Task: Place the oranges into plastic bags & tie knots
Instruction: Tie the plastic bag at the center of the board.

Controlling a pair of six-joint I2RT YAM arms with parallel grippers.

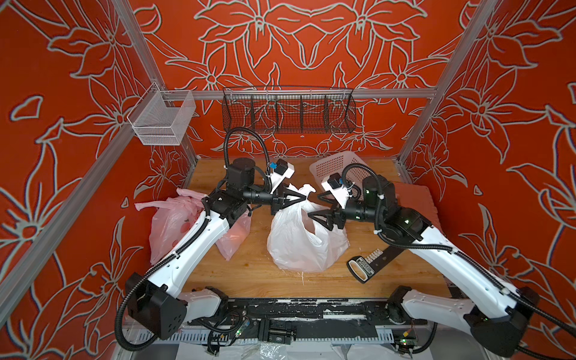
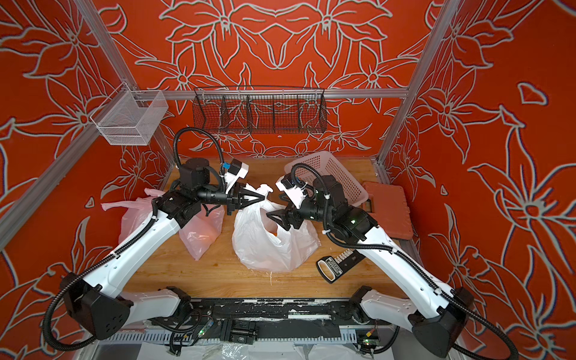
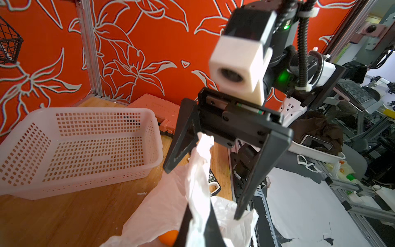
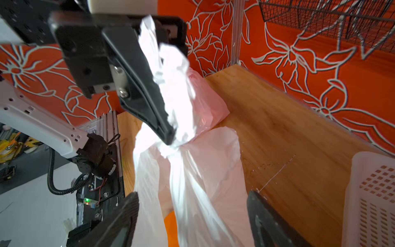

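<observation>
Slumping on the wooden table (image 1: 249, 274) just under both tools, the white bag (image 1: 299, 246) was milky, thin and much wrinkled, and its handles were gathered into one twisted strip (image 4: 171, 92). The left gripper (image 1: 304, 197) was clenched on this strip at the top of the bag. The right gripper (image 1: 314, 205) was released, its jaws wide apart, with the free end of the strip reaching between them. One orange (image 3: 168, 237) showed dimly through the plastic below the left gripper. Two pink bags (image 1: 168, 227) lay behind the left arm, which covered part of them. A perforated basket (image 1: 336, 168) stood behind the right gripper. Whether the strip was really tied into a knot could not be told.
</observation>
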